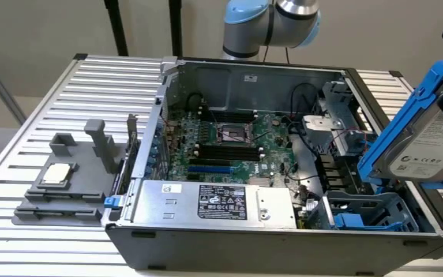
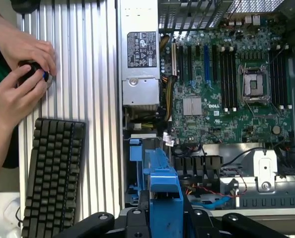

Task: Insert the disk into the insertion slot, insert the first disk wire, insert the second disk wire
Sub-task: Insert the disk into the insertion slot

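I am holding the disk (image 1: pixel 437 144) with my gripper (image 2: pixel 162 218) clamped on its blue carrier. The disk is hanging tilted at the exterior view's right, mid-frame, above and apart from the slot (image 1: pixel 371 202) in the lower right of the frame. Insertion is not yet done. In my judgement, seating it well is requiring the carrier levelled, squared to the slot walls and lined up with the blue tabs (image 1: pixel 352 222).
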You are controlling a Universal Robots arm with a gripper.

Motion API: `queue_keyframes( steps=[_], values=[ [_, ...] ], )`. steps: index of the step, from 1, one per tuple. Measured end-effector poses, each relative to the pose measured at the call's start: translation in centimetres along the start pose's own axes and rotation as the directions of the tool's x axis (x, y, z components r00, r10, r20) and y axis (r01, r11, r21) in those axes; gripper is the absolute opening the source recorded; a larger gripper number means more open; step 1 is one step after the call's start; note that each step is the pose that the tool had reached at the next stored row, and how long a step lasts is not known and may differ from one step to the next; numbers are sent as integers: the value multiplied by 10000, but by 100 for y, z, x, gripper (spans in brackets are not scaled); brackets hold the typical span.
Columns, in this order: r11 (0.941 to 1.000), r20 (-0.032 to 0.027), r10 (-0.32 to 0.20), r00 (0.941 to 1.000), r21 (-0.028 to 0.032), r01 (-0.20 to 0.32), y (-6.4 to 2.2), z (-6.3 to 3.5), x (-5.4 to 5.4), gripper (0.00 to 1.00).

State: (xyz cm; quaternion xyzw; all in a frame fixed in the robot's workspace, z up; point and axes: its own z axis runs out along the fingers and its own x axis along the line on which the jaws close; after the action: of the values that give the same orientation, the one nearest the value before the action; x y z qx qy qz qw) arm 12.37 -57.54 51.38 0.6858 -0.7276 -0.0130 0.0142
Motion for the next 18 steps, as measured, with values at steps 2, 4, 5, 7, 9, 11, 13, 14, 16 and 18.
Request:
queue_keyframes(
  steps=[2, 4, 5, 7, 9, 11, 13, 14, 16, 18],
  values=[
    [10000, 44, -15, 10000, -2, 15, 1, 35, 46, 32],
    [10000, 94, -87, 9999, -5, 87, 16, 65, 72, 32],
    [9999, 123, -125, 9998, -6, 125, 24, 80, 86, 32],
    [9998, 178, -201, 9996, -9, 202, 41, 110, 113, 32],
    [9996, 227, -269, 9994, -10, 269, 50, 141, 144, 32],
    [9995, 267, -320, 9991, -12, 320, 59, 178, 176, 32],
    [9993, 291, -361, 9989, -12, 362, 70, 214, 204, 32],
    [9993, 303, -384, 9988, -12, 385, 75, 233, 217, 32],
    [9990, 326, -437, 9985, -13, 438, 87, 270, 240, 32],
    [9987, 348, -501, 9981, -13, 502, 103, 306, 256, 32]
  ],
)
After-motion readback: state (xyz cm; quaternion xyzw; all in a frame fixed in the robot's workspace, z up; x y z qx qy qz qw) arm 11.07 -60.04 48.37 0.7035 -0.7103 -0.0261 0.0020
